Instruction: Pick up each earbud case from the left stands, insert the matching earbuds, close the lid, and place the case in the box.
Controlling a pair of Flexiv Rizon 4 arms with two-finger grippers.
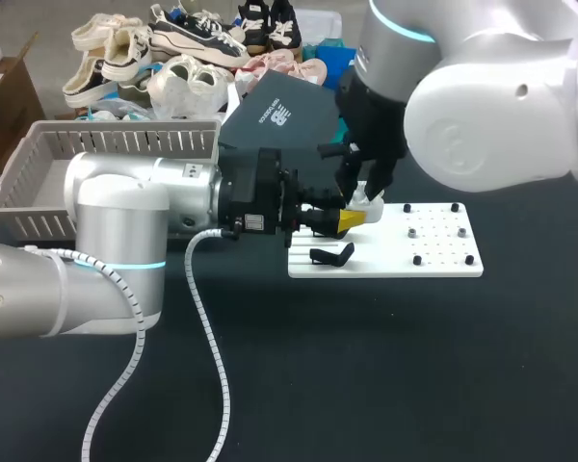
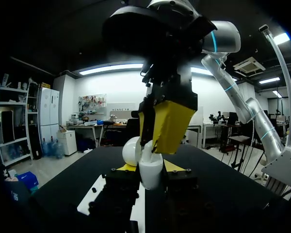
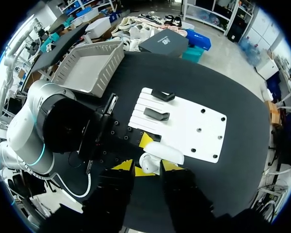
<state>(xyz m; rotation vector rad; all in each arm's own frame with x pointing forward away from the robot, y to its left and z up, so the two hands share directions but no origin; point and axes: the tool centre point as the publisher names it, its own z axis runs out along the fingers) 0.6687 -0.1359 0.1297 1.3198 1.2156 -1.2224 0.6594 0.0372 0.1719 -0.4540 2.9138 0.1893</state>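
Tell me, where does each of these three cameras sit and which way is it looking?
Head: fixed above and behind, looking down on the table; left arm and right arm enter from the sides.
Left wrist: on the left arm, looking level along its fingers, shut on the case; right arm above.
Right wrist: on the right arm, looking down at the board and left arm.
Shared: all three show the case.

A dark grey shoebox [image 1: 275, 115] lies tilted at the far edge of the black tabletop [image 1: 366, 366], near its middle.
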